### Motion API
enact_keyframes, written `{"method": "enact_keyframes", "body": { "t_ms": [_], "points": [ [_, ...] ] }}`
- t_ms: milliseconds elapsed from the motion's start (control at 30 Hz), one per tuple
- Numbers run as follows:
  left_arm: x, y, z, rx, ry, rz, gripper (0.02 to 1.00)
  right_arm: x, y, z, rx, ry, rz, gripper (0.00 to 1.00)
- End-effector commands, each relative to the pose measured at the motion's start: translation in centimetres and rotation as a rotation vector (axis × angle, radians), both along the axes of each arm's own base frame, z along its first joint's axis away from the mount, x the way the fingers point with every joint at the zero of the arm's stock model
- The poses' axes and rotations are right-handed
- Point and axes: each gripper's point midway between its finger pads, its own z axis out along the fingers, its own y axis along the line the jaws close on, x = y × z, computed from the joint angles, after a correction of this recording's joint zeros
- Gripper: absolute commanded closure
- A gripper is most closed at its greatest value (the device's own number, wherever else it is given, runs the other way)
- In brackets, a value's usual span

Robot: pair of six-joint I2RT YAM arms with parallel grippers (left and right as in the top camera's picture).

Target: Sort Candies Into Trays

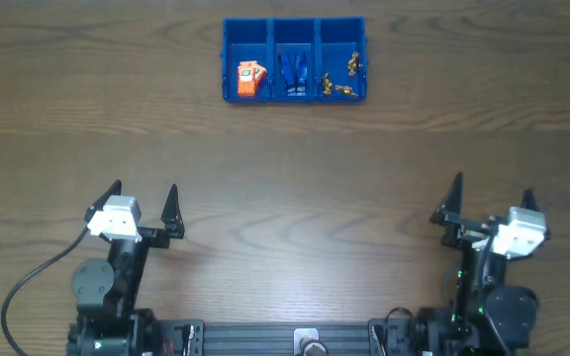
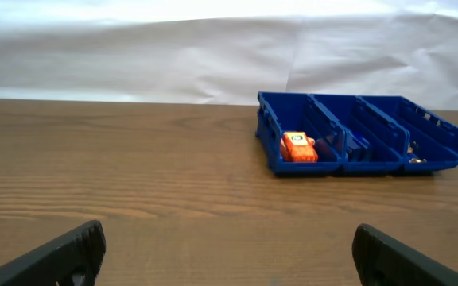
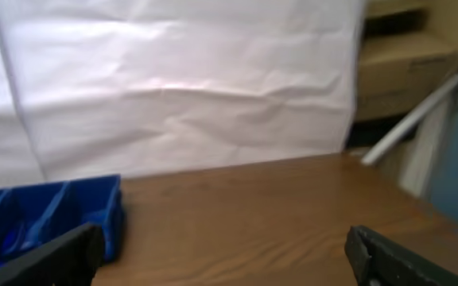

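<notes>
A blue tray [image 1: 295,24] with three compartments stands at the far middle of the table. Its left compartment holds orange candies [image 1: 251,78], the middle one blue candies [image 1: 294,74], the right one gold candies [image 1: 344,77]. The tray [image 2: 293,107] and the orange candies [image 2: 298,147] show in the left wrist view, and the tray's end [image 3: 102,206] in the right wrist view. My left gripper [image 1: 144,201] stands open near the front left, nothing between its fingers. My right gripper [image 1: 491,195] stands open near the front right, also empty. Both are far from the tray.
The wooden table [image 1: 295,188] stretches bare between the grippers and the tray. A white sheet [image 2: 213,56] hangs behind the table's far edge. Cardboard boxes [image 3: 404,63] and a white pole [image 3: 416,115] stand off the table's right end.
</notes>
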Motion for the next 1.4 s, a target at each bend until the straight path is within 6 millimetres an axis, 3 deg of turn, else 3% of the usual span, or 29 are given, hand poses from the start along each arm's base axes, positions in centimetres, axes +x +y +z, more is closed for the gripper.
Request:
{"method": "enact_keyframes", "body": {
  "t_ms": [33, 233, 500, 1400],
  "points": [
    [-0.1, -0.4, -1.6, -0.003, 0.045, -0.025, 0.02, 1.3, 2.5, -3.1, 0.031, 0.045, 0.146, 0.001],
    [-0.1, -0.4, -1.6, -0.003, 0.045, -0.025, 0.02, 2.4, 3.7, -5.8, 0.032, 0.067, 0.217, 0.001],
    [-0.1, -0.4, -1.6, -0.003, 0.045, -0.025, 0.02, 3.3, 3.9, -10.2, 0.037, 0.115, 0.228, 0.001],
    [-0.1, -0.4, -1.6, -0.003, 0.045, -0.025, 0.02, 3.3, 3.9, -10.3, 0.037, 0.117, 0.231, 0.001]
  ]
}}
